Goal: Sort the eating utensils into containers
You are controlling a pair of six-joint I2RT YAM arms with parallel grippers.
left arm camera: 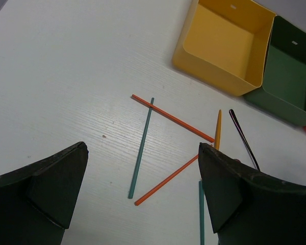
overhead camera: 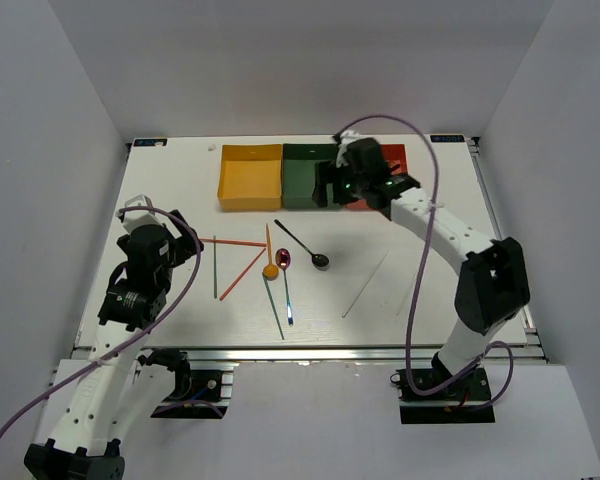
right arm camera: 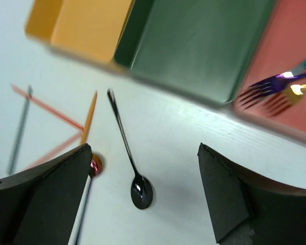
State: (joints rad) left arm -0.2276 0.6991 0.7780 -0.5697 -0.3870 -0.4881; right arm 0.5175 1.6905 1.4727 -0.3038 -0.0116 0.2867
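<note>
Three trays stand in a row at the back: yellow-orange, dark green, and red-orange, which holds several forks. On the table lie two orange-red chopsticks, a grey-green chopstick, an orange spoon, a purple spoon, a black spoon and silver chopsticks. My right gripper is open and empty, above the trays' front edge; the black spoon shows below it. My left gripper is open and empty, left of the chopsticks.
A second grey-green chopstick lies near the front, beside the purple spoon's handle. The right arm's purple cable arcs over the right side of the table. The table's front edge rail runs just behind the arm bases.
</note>
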